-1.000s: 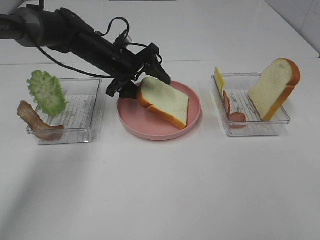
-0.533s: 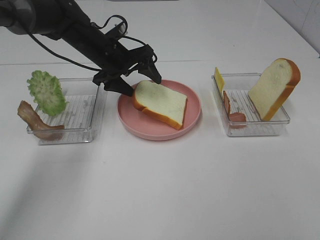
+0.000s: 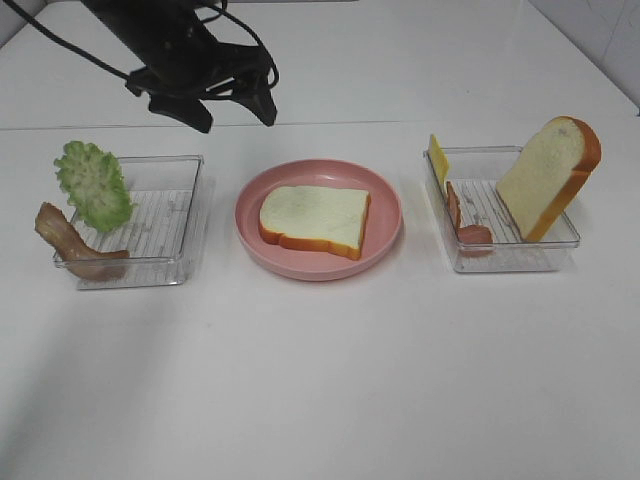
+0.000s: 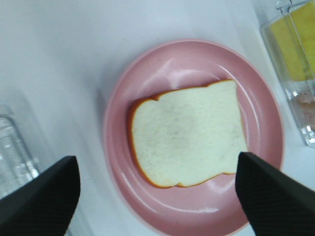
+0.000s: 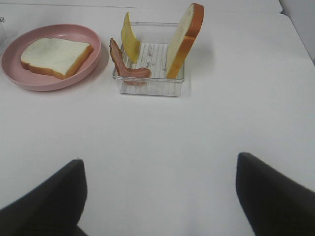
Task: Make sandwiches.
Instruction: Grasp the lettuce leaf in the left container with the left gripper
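Lettuce (image 3: 93, 185) lies lower left of your left arm (image 3: 165, 35), whose jaws hang wide open and empty at upper left; right jaws, likewise spread empty, look farther off.

Bright, diffuse light, soft shadows on the white table (image 3: 320, 380), and the left wrist view slightly blurred

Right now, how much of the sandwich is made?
Just the bottom: one white toy bread slice with orange-brown crust lies flat on the round pink plate. Nothing is in hand; the left fingers hang open and empty above it. Left to stack: ruffled green lettuce, brown bacon strips, yellow cheese square and the second bread slice, all in the clear plastic trays.
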Controlling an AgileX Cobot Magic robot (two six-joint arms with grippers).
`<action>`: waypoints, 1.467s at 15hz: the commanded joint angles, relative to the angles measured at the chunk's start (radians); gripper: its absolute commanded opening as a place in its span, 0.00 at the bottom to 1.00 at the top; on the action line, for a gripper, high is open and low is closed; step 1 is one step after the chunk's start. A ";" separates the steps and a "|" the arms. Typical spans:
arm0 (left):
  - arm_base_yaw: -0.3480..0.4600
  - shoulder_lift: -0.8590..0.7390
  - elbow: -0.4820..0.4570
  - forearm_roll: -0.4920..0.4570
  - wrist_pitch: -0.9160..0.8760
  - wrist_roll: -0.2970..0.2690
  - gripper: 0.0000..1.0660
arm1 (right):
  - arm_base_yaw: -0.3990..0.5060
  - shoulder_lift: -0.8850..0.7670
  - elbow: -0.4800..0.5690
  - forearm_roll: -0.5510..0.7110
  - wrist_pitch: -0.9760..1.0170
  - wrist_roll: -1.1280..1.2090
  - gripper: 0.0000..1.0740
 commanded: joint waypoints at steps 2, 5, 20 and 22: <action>-0.001 -0.094 -0.003 0.231 0.060 -0.121 0.76 | -0.006 -0.013 0.003 -0.003 -0.009 -0.005 0.73; -0.001 -0.149 -0.003 0.441 0.111 -0.223 0.74 | -0.006 -0.013 0.003 -0.003 -0.009 -0.005 0.73; 0.219 0.010 -0.001 0.363 0.196 -0.293 0.70 | -0.006 -0.012 0.003 -0.003 -0.009 -0.005 0.73; 0.219 0.057 -0.001 0.365 0.190 -0.290 0.69 | -0.006 -0.012 0.003 -0.003 -0.009 -0.005 0.73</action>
